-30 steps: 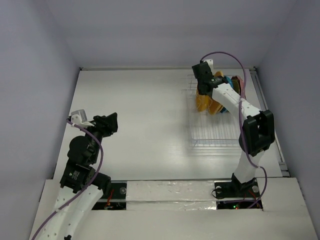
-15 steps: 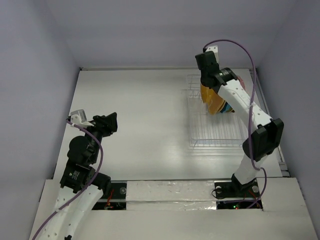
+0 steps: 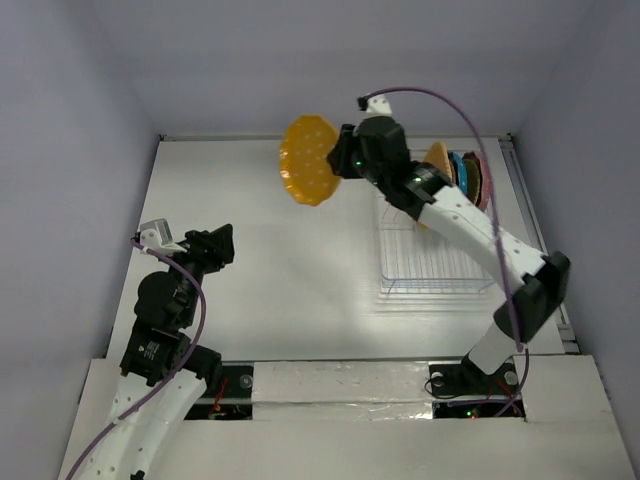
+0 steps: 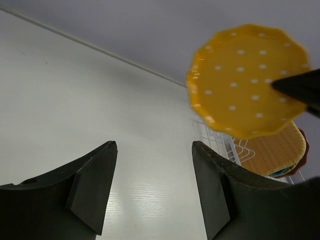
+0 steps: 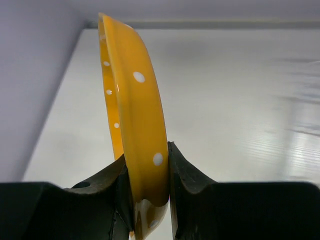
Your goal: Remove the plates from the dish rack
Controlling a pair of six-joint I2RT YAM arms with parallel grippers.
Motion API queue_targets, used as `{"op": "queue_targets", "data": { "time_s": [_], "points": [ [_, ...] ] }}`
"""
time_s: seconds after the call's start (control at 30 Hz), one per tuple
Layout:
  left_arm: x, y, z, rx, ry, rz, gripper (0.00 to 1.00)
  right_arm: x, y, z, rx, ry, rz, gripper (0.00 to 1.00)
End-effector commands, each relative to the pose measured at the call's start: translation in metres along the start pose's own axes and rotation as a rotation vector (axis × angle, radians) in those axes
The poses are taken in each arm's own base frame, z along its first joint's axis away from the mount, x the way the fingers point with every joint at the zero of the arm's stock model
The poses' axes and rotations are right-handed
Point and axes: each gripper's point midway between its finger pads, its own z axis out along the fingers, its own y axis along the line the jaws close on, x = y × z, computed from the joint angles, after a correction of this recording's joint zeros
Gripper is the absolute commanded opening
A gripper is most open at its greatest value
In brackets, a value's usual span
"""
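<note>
Yellow dotted plate [image 3: 310, 160] clamped edge-on in right gripper [image 5: 148, 170], lifted clear of dish rack [image 3: 430, 270]; left gripper [image 4: 154, 150] spread, empty.

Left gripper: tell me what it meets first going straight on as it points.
Likely bare table, then the back wall. The left gripper is open; the yellow plate held by the right gripper hangs right of that line, though depth is unclear.

This looks like a robotics lab cell: a white table [image 3: 280, 250] boxed in by plain pale walls [image 3: 60, 150], with a left arm [image 3: 150, 345] and right arm [image 3: 470, 225] trailing purple cables [image 3: 204, 312], bolted to a taped strip [image 3: 340, 385] along the frame's bottom.
</note>
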Motion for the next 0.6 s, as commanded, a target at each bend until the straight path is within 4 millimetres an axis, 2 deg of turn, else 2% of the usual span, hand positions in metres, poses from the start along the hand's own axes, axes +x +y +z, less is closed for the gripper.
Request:
{"op": "queue_targets", "data": {
  "time_s": [0.0, 0.03, 0.07, 0.1, 0.13, 0.23, 0.27, 0.33, 0.37, 0.47, 0.5, 0.57],
  "points": [
    [-0.006, -0.002, 0.004, 0.006, -0.030, -0.005, 0.59, -0.013, 0.106, 0.024, -0.396, -0.080, 0.264, 0.00],
    [-0.006, -0.001, 0.004, 0.005, -0.029, -0.005, 0.59, 0.003, 0.115, 0.043, -0.404, -0.050, 0.285, 0.00],
    [-0.006, -0.001, 0.004, 0.004, -0.027, -0.003, 0.59, 0.012, 0.125, 0.051, -0.413, -0.022, 0.328, 0.00],
    [-0.006, -0.001, 0.004, 0.004, -0.027, -0.005, 0.59, 0.008, 0.132, 0.059, -0.434, -0.041, 0.356, 0.00],
    [-0.006, -0.001, 0.004, 0.004, -0.027, -0.003, 0.59, 0.024, 0.141, 0.078, -0.439, -0.015, 0.368, 0.00],
    [-0.005, -0.001, 0.004, 0.003, -0.026, -0.003, 0.59, 0.048, 0.162, 0.100, -0.490, 0.053, 0.419, 0.00],
    [-0.005, -0.001, 0.004, 0.003, -0.026, -0.003, 0.59, 0.063, 0.172, 0.116, -0.500, 0.082, 0.440, 0.00],
    [-0.005, -0.001, 0.005, 0.003, -0.026, -0.003, 0.59, 0.080, 0.184, 0.128, -0.523, 0.123, 0.459, 0.00],
    [-0.005, -0.001, 0.005, 0.003, -0.025, -0.004, 0.59, 0.092, 0.186, 0.142, -0.518, 0.144, 0.491, 0.00],
    [-0.004, -0.001, 0.005, 0.002, -0.023, -0.002, 0.59, 0.113, 0.196, 0.154, -0.538, 0.188, 0.555, 0.00],
    [-0.004, -0.001, 0.006, 0.003, -0.025, -0.002, 0.59, 0.128, 0.194, 0.164, -0.527, 0.205, 0.571, 0.00],
    [-0.005, -0.001, 0.005, 0.003, -0.026, -0.004, 0.59, 0.143, 0.192, 0.172, -0.511, 0.239, 0.607, 0.00]
  ]
}}
